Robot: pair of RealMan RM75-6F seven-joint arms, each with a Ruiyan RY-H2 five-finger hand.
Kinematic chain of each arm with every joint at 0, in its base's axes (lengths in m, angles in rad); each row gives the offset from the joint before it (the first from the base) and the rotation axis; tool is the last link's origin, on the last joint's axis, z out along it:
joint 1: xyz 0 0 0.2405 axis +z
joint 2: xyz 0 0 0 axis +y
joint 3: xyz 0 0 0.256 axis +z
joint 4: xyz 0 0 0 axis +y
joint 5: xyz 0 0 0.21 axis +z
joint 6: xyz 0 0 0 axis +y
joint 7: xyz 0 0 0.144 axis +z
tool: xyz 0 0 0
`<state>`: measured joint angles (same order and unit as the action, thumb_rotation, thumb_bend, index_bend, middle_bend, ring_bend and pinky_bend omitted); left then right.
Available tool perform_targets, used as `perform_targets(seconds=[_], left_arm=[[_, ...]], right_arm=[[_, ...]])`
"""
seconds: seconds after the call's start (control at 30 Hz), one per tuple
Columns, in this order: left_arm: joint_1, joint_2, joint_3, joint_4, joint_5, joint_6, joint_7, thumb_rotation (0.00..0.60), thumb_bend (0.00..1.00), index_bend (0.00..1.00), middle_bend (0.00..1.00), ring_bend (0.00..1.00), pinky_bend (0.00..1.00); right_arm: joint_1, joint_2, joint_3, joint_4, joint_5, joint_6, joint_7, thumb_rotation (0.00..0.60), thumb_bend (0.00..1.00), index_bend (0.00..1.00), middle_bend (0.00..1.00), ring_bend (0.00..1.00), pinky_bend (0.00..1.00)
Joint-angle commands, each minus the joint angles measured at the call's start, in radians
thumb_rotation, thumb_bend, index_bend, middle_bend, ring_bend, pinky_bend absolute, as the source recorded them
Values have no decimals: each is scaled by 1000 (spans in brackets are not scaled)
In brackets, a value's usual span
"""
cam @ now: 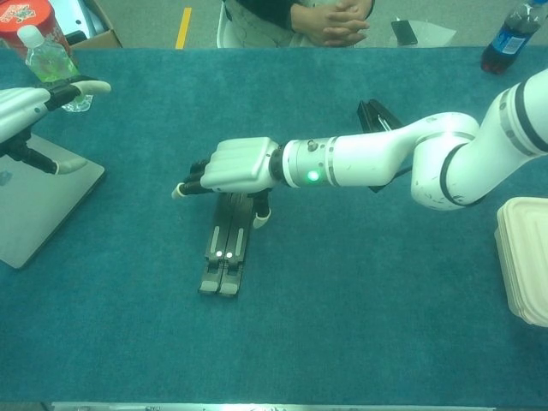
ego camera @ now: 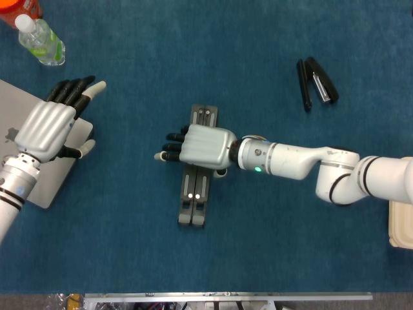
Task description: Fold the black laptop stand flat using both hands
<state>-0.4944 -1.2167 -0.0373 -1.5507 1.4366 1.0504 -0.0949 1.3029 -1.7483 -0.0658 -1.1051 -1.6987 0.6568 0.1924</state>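
The black laptop stand [ego camera: 195,195] lies flat on the blue cloth at the centre, its two bars pressed side by side; the chest view shows it too [cam: 223,258]. My right hand [ego camera: 204,145] is over the stand's far half, palm down, fingers stretched out to the left past the bars and thumb [cam: 261,219] hanging beside them. It grips nothing [cam: 238,165]. Whether the palm touches the stand is hidden. My left hand [ego camera: 46,127] [cam: 26,104] hovers far to the left with fingers spread and nothing in it, above the laptop.
A grey laptop [ego camera: 42,183] lies at the left edge. A water bottle [ego camera: 40,41] stands behind it. A black stapler [ego camera: 317,82] lies at the back right. A white container [cam: 524,257] sits at the right edge. A person [cam: 330,19] sits across the table.
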Motion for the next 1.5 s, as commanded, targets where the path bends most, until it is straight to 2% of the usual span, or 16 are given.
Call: perform_targets(seconds=[0.03, 0.2, 0.4, 0.53, 0.73, 1.13, 1.3, 1.5], left_arm=[[-1, 3, -2, -3, 0, 2, 1, 600, 274, 0, 0, 0, 0], [5, 1, -12, 5, 4, 31, 13, 600, 274, 0, 0, 0, 0], [19, -27, -14, 42, 20, 83, 82, 600, 274, 0, 0, 0, 0], [40, -57, -25, 77, 28, 151, 128, 600, 273, 0, 0, 0, 0], [91, -74, -33, 105, 20, 247, 190, 600, 274, 0, 0, 0, 0], [171, -3, 0, 4, -43, 266, 276, 600, 274, 0, 0, 0, 0], [206, 6, 12, -21, -24, 310, 280, 600, 274, 0, 0, 0, 0], [231, 4, 14, -36, -19, 337, 291, 600, 274, 0, 0, 0, 0]], right_arm=[[-16, 22, 10, -25, 14, 20, -8, 600, 65, 0, 84, 45, 211], [-105, 88, 46, -100, 100, 87, -84, 600, 65, 0, 94, 42, 211], [-265, 206, 87, -239, 285, 195, -272, 600, 65, 0, 119, 42, 211], [-380, 293, 102, -356, 368, 331, -377, 600, 65, 0, 134, 42, 211], [-542, 398, 108, -479, 440, 520, -429, 600, 68, 0, 149, 42, 211], [-808, 523, 48, -594, 467, 742, -429, 600, 68, 0, 149, 42, 211], [-911, 545, 31, -599, 456, 832, -419, 600, 68, 0, 149, 42, 211], [-994, 548, 25, -583, 440, 879, -390, 600, 68, 0, 150, 42, 211]])
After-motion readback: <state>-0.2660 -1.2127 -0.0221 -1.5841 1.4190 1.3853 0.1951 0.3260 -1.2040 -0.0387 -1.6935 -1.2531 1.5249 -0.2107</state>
